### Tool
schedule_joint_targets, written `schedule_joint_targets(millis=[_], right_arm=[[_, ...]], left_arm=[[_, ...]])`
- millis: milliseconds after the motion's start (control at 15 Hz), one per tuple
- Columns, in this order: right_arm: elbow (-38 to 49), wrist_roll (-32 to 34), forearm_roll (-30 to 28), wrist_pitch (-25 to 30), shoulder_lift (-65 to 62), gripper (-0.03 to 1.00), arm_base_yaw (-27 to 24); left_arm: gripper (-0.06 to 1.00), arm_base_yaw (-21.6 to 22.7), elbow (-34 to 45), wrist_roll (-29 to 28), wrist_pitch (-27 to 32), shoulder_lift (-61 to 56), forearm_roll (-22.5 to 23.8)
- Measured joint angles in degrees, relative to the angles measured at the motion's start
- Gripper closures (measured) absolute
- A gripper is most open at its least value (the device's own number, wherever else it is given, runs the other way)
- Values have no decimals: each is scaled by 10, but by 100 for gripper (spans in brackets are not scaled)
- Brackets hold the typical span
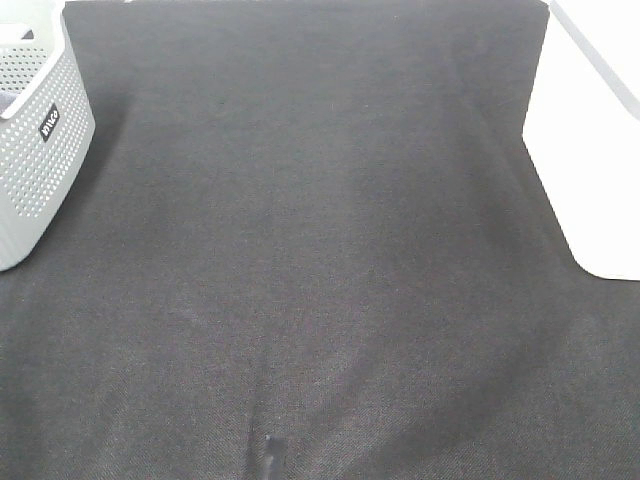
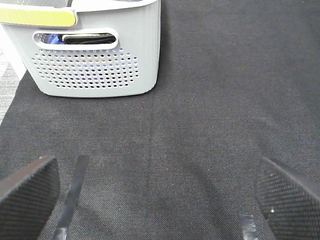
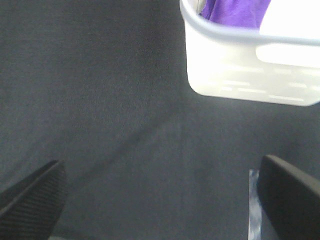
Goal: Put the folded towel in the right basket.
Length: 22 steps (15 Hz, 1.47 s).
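The right basket (image 1: 592,150) is a white bin at the right edge of the high view. In the right wrist view it (image 3: 250,65) holds purple cloth (image 3: 235,12), which looks like the towel; I cannot tell if it is folded. My right gripper (image 3: 160,200) is open and empty above the dark mat, short of that basket. My left gripper (image 2: 155,195) is open and empty above the mat, short of the grey perforated basket (image 2: 95,60). Neither gripper shows in the high view.
The grey perforated basket (image 1: 35,140) stands at the left edge of the high view, with dark and blue items seen through its handle slot (image 2: 75,38). A dark fabric mat (image 1: 320,280) covers the table. Strips of tape (image 2: 72,195) lie on it.
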Motion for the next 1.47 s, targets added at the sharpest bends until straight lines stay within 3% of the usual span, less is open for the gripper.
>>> schedule_joint_targets(millis=[200, 533, 733, 867, 1467], right_arm=[[81, -1, -13, 0, -187, -1, 0], [156, -2, -13, 0, -331, -1, 0], [219, -2, -14, 30, -420, -1, 0], [229, -2, -17, 50, -431, -1, 0], [239, 1, -15, 39, -431, -1, 0]], left_arm=[[-4, 0, 0, 0, 0, 0, 0], [-4, 0, 0, 0, 0, 0, 0], [-4, 0, 0, 0, 0, 0, 0], [-4, 0, 0, 0, 0, 0, 0], [-4, 0, 0, 0, 0, 0, 0]])
